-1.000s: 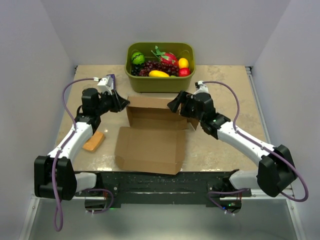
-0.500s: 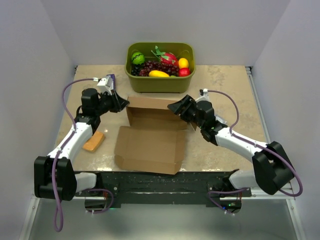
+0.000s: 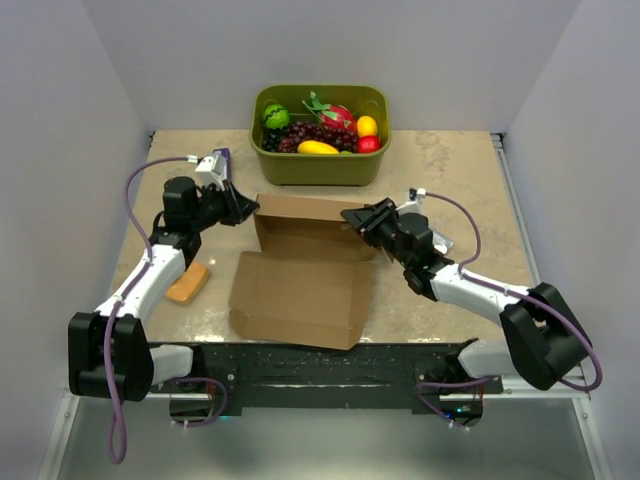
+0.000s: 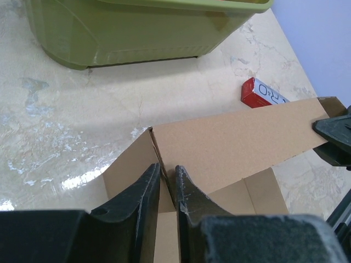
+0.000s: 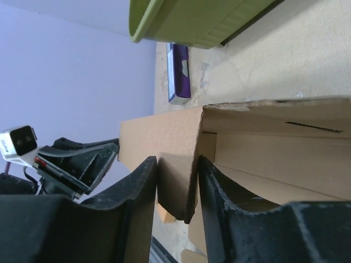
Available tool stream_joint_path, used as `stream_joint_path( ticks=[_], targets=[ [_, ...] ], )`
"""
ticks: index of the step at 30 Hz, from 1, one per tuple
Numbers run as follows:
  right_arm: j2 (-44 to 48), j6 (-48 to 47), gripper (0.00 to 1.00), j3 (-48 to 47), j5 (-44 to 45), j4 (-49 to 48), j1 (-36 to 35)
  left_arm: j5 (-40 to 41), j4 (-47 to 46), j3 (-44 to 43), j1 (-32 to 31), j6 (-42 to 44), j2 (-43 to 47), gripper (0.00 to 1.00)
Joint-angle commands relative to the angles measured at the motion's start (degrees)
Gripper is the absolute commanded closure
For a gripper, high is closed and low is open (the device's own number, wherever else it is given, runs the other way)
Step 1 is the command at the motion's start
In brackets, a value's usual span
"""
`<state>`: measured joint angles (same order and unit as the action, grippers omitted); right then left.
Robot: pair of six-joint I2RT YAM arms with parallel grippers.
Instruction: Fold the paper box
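Top external view showed the paper box (image 3: 300, 285) near the surface's (image 3: 450, 170) front edge, back wall raised. Left claw (image 3: 248, 206) pinched its left rear corner; right claw (image 3: 351, 216) straddled the right corner, grip unclear, seemingly steadying the walls.

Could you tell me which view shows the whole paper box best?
The top external view: nearly all of the paper box shows there. Each wrist view shows its upright back wall but only part of the rest.

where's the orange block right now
In the top view, the orange block lies on the left, between the left arm and the paper box.
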<state>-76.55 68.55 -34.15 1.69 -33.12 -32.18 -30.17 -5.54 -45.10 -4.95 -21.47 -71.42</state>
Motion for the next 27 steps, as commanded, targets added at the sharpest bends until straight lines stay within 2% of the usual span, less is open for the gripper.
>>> stream_joint_path(
  ticks=[1,9,18,19,21,22,25,27],
  targets=[
    [0.44,4.56,0.67,1.45,4.54,-7.04,0.37,-0.76,2.82,1.77,0.12,1.26,-0.04,0.79],
    [-2.19,9.31,1.0,2.95,7.62,-13.19,0.28,-1.73,2.03,2.21,0.03,0.73,-0.04,0.81],
    [-3.69,10.2,1.0,2.77,7.8,-14.52,0.37,-1.73,1.59,2.12,0.03,0.64,-0.3,0.82],
    [-3.34,9.59,0.85,2.77,7.8,-13.99,0.37,-1.56,1.59,1.95,0.03,0.56,-0.3,0.82],
    [-1.94,7.05,0.64,2.95,7.8,-13.37,0.37,-0.68,1.58,1.08,0.03,0.47,-0.48,0.82],
    [-1.32,5.99,0.45,3.04,7.71,-12.15,0.37,-0.15,1.59,0.81,0.03,0.29,-0.56,0.82],
    [2.45,0.89,0.31,4.09,7.36,-9.43,0.28,0.47,0.88,-1.04,0.12,-0.67,-1.27,0.83],
    [6.04,-1.65,0.29,6.37,7.8,-8.45,0.37,0.55,1.15,-1.39,0.2,-0.5,-1.53,0.83]
  ],
)
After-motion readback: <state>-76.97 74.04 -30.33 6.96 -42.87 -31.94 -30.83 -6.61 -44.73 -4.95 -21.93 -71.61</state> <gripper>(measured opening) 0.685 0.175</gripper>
